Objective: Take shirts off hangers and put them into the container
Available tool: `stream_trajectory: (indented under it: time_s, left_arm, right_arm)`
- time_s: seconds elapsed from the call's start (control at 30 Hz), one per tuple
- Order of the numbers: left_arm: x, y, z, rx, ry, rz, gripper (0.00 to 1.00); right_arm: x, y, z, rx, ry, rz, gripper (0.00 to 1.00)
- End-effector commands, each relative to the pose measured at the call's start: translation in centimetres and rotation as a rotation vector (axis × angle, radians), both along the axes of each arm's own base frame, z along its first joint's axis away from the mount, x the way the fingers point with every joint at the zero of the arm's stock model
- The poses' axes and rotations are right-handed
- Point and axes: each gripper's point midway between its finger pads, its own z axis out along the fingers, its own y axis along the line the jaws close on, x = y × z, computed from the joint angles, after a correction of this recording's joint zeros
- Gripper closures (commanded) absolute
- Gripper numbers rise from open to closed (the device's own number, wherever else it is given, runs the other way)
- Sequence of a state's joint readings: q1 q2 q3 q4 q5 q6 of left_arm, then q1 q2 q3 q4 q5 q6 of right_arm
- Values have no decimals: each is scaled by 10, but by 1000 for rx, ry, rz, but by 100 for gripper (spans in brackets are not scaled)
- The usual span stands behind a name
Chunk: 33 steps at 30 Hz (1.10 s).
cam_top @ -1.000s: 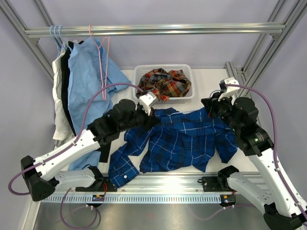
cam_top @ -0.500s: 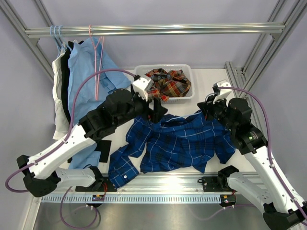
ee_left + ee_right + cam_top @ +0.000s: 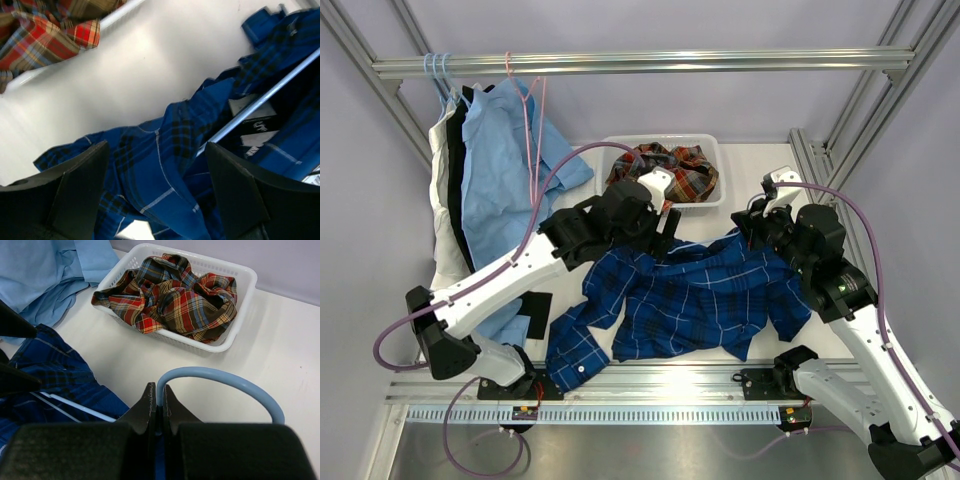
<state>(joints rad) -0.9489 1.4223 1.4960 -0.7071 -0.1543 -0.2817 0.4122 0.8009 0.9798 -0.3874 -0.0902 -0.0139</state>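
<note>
Left fingers (image 3: pixel 80 185): apart, hovering over the dark blue shirt's (image 3: pixel 690 300) far-left edge.
Right fingers (image 3: pixel 145 407): clamped on the pale blue hanger's (image 3: pixel 225 380) hook.
Shirt: held up between the arms, with the hanger bar running leftward inside.
Container (image 3: pixel 246 282): just beyond the shirt, left arm nearer.
</note>
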Motion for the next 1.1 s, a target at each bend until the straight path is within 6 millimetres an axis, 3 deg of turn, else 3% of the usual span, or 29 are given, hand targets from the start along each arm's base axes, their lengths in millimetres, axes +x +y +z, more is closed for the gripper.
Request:
stream_trajectory:
  time_s: [0.0, 0.23, 0.37, 0.47, 0.6, 0.73, 0.87, 1.07]
  left_arm:
    - [-2, 1, -7, 29, 30, -6, 20]
    - [-10, -6, -25, 49, 90, -52, 35]
    - [-10, -5, -30, 57, 92, -52, 60]
    - [-11, -7, -33, 60, 97, -64, 70]
    - [-4, -4, -34, 62, 84, -41, 100]
    - [18, 15, -33, 81, 60, 48, 100]
    - [49, 52, -36, 132, 22, 193, 100]
    - [61, 86, -42, 125, 27, 282, 100]
  right_arm:
    - [3, -2, 24, 12, -91, 0, 100]
    - [4, -4, 24, 14, -93, -14, 100]
    - [3, -4, 27, 24, -101, -16, 100]
    - [1, -5, 30, 33, -112, -19, 100]
    - [0, -5, 34, 39, -119, -19, 100]
    - [-5, -9, 40, 51, -132, -26, 100]
    - [-14, -18, 51, 67, -159, -59, 100]
    - [-24, -36, 72, 119, -204, -142, 100]
